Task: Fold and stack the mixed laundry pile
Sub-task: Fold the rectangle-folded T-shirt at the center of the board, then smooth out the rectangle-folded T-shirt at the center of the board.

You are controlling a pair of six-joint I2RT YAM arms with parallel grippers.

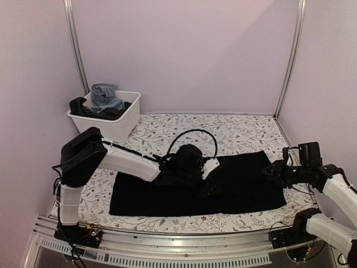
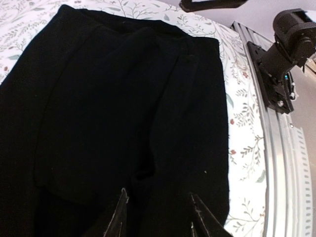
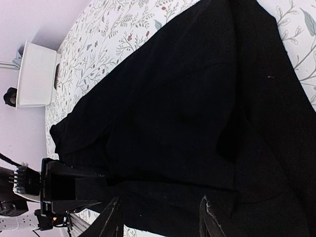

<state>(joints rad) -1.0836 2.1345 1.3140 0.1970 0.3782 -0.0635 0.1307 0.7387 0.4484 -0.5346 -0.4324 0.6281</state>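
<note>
Left claw point(image 2: 158, 193), right claw point(image 3: 160, 198) — both released, empty — above black cloth point(image 1: 245, 184), flat, seemingly layered.

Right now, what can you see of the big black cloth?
The black cloth is big, plain and soft-looking. It lies spread out on the flowery table, with layers overlapping and a few creases. The left gripper and right gripper hang open over it; neither holds it.
</note>
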